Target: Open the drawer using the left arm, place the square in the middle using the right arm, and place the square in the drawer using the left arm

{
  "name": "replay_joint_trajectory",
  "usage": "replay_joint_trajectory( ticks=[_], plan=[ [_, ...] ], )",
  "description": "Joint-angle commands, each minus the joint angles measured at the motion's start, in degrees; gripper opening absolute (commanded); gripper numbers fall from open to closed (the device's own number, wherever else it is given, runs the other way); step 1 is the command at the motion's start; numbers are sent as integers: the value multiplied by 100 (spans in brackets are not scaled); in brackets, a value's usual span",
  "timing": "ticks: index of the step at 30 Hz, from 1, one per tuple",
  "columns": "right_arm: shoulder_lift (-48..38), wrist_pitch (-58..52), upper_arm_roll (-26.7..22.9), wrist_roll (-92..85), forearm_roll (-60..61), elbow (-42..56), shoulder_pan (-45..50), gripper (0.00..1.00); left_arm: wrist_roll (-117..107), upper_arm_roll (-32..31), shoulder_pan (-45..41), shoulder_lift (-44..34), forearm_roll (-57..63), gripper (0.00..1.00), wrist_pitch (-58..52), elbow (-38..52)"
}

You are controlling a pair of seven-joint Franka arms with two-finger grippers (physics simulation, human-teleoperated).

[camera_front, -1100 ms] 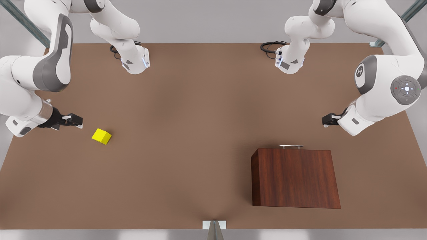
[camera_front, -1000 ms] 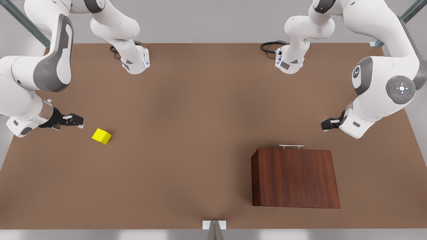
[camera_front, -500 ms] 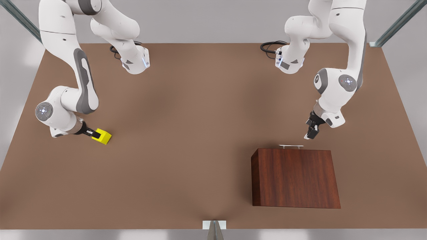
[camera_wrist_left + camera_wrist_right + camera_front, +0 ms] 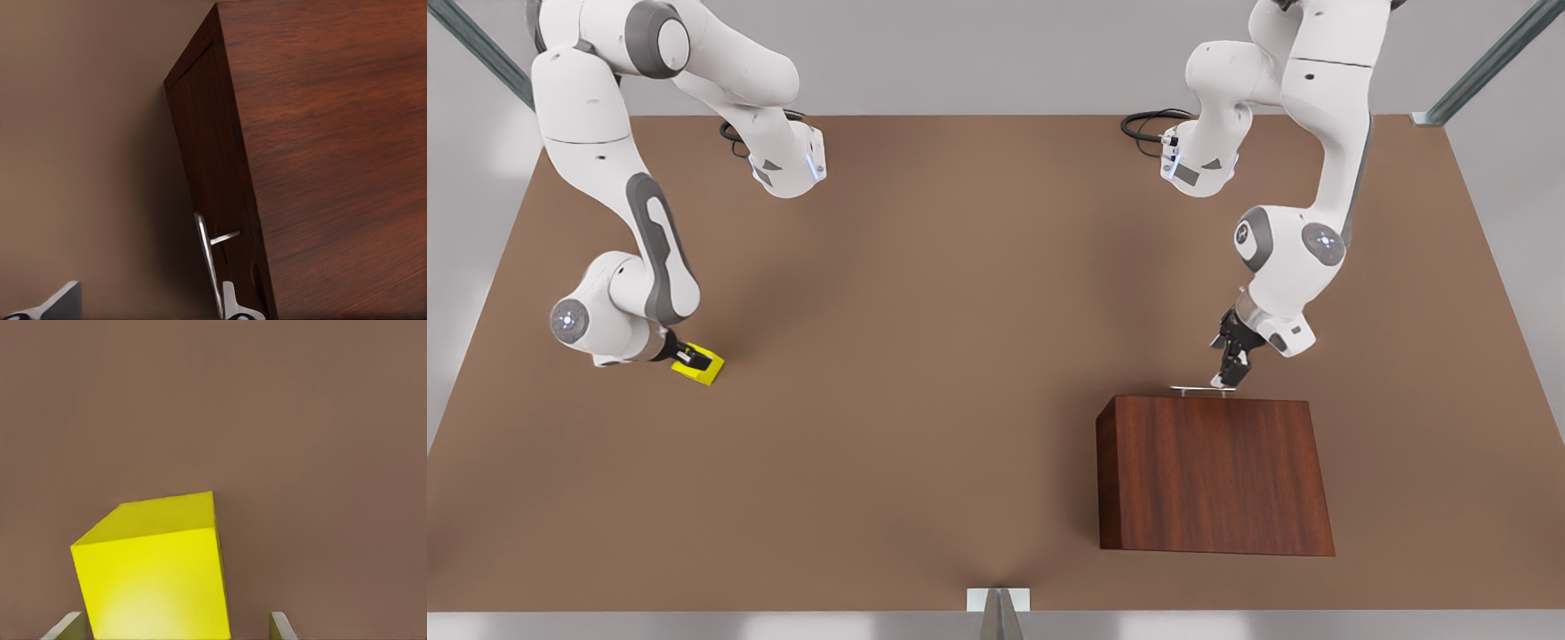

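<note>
the left hand is held at the silver handle of the closed drawer, fingers spread around the bar. the wooden cabinet is seen at the desk's near right. the right hand is spread around the yellow cube, which is on the desk at the front view's left.

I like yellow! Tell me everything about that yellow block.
The block is a small, bright yellow cube with smooth, plain faces. It sits flat on the brown table, near the front view's left edge. The right gripper is down over it, fingers open either side; whether they touch it is unclear.
</note>
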Motion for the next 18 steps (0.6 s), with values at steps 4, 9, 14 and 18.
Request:
replay_joint_trajectory(
  ticks=[4,9,14,18],
  plan=[
    [117,107,0,-53,9,10,-2,100,-1,0,19,163,-190,100,197,26],
    [240,116,0,-97,0,89,33,100,-1,-123,19,251,-287,100,303,44],
    [293,116,0,-105,0,116,42,83,-1,-193,19,357,-287,100,320,44],
    [284,107,9,-193,0,124,42,75,8,-211,19,471,-287,100,400,44]
  ],
)
